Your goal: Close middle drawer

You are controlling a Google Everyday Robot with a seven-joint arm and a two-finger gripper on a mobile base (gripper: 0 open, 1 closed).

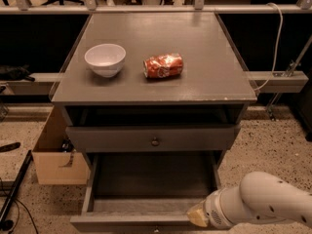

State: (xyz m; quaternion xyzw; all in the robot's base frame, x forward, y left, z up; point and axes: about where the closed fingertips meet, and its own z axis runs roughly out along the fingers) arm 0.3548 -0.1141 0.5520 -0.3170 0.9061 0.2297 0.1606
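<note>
The pincer (197,216) sits at the front right corner of the drawer (151,179), which stands pulled far out beneath the table (204,77). Whether the pincer is spread or pressed together, I cannot tell. An off-centre push there may skew and jam the drawer.

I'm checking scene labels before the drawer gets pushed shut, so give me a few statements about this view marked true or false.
1. The middle drawer is pulled out. True.
2. The gripper is at the right end of that drawer's front edge. True.
3. The bowl sits inside the drawer. False: it stands on the cabinet top.
4. The can stands upright. False: it lies on its side, right of the bowl.
5. A cardboard box stands on the floor left of the cabinet. True.
</note>
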